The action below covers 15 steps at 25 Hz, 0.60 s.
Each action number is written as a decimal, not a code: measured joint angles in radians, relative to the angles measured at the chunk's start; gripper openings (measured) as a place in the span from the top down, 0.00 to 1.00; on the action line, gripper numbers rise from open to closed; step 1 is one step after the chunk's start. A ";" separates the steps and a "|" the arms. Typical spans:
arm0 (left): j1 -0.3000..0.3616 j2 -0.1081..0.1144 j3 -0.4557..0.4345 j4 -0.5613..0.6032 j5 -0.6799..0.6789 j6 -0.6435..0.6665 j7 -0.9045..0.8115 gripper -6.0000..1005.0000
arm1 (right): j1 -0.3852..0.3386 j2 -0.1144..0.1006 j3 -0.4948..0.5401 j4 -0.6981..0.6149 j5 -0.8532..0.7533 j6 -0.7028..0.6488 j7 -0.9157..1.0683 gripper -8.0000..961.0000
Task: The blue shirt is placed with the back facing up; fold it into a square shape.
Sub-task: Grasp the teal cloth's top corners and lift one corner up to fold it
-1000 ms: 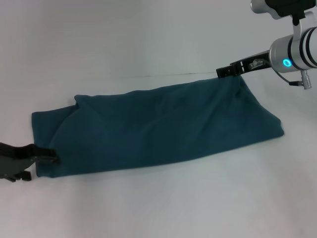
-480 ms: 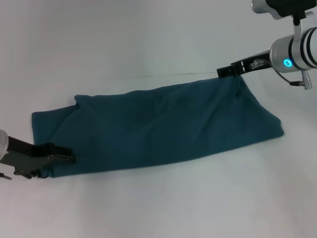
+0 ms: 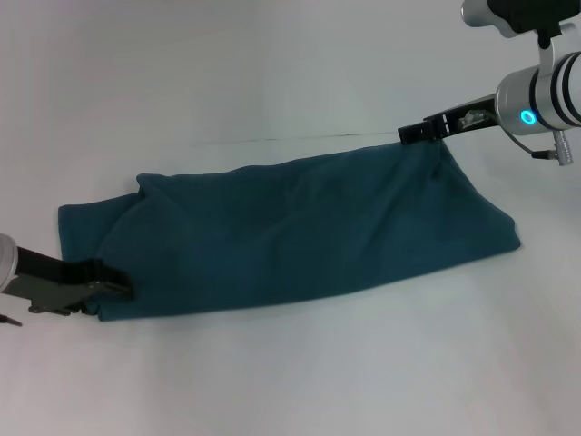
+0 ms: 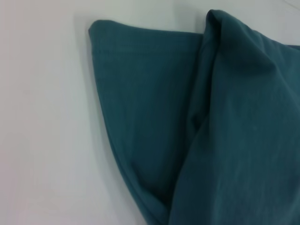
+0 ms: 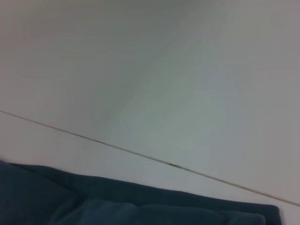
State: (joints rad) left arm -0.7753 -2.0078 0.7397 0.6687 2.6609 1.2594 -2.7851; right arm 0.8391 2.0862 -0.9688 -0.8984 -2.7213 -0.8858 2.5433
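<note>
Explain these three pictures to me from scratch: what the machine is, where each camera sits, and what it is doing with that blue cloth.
This is a two-armed robot. The wide picture comes from a camera on its head, looking down at a white table. The other two come from cameras on its wrists, so they show close-ups.

On the table lies a blue shirt, already folded into a long band. Its task is to fold it into a square.

The left end effector is at the shirt's near left corner. The right end effector is at the far right corner. I cannot tell whether either one is clamped on the cloth.

The left wrist picture shows a hemmed corner of the shirt. The right wrist picture shows its edge and the table.
</note>
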 joint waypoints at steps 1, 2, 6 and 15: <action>0.000 0.000 0.000 0.000 0.000 0.000 0.004 0.21 | 0.000 0.000 0.000 0.000 0.000 0.000 0.000 0.04; 0.000 0.000 0.000 0.000 0.000 0.000 0.006 0.23 | 0.000 0.000 -0.001 0.000 0.000 0.000 0.000 0.04; 0.000 -0.002 0.001 -0.004 -0.001 -0.002 0.023 0.44 | 0.000 0.000 -0.001 0.001 0.000 0.000 0.000 0.04; 0.000 -0.003 -0.002 -0.011 -0.040 0.003 0.073 0.76 | -0.009 -0.002 0.005 -0.005 0.000 -0.043 0.007 0.04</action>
State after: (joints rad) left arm -0.7752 -2.0112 0.7374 0.6581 2.6213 1.2628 -2.7123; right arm 0.8299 2.0840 -0.9641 -0.9033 -2.7216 -0.9292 2.5506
